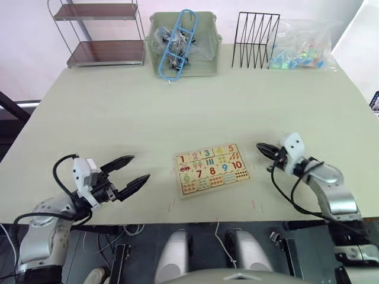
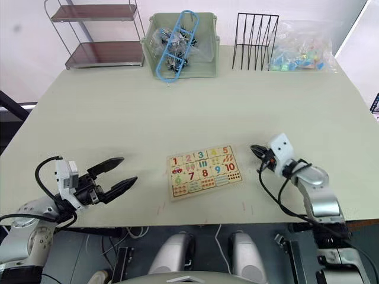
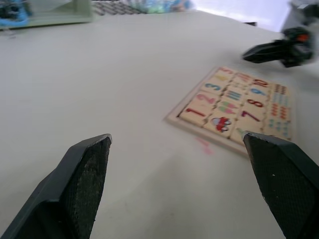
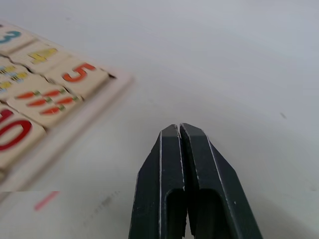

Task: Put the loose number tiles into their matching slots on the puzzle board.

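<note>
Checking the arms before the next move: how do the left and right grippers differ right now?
The left gripper has its fingers spread wide apart; the right gripper has its fingers pressed shut. The left gripper sits well clear of the puzzle board, while the right gripper is close beside the board's corner near the 5 tile. Both hold nothing and point toward the board.

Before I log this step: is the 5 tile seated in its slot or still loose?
In. The 5 tile sits level with its neighbours at the corner of the puzzle board; the shut right gripper is clear of it.
</note>
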